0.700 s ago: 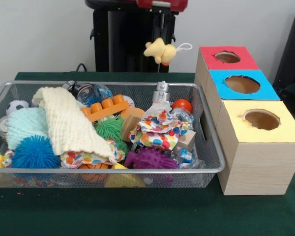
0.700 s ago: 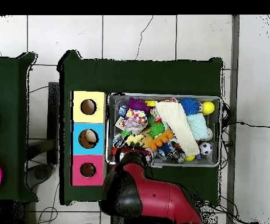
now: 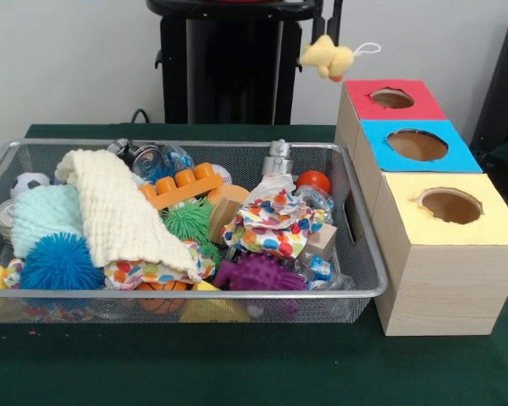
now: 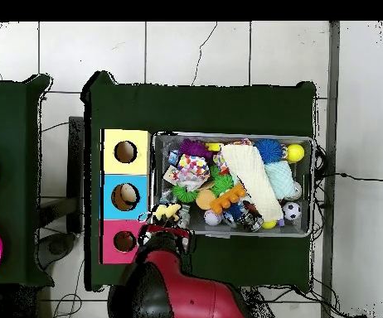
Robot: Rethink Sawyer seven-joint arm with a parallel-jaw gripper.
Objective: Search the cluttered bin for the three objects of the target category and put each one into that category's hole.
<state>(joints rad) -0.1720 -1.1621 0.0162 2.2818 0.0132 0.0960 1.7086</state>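
Pincer (image 3: 328, 34) pinched a pale yellow toy (image 3: 326, 57), hanging in the air just left of the red box (image 3: 366, 106) and its hole (image 3: 392, 98). Bin (image 3: 368, 269) of clutter sat beside the boxes on the green surface (image 3: 254, 364).

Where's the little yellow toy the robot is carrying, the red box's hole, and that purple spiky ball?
yellow toy (image 3: 327, 57), front view: middle of its plush body, hanging in the air.
red-topped box's hole (image 3: 392, 98), front view: dark inside of the round cut-out.
purple spiky ball (image 3: 258, 272), front view: centre of its spiky surface.
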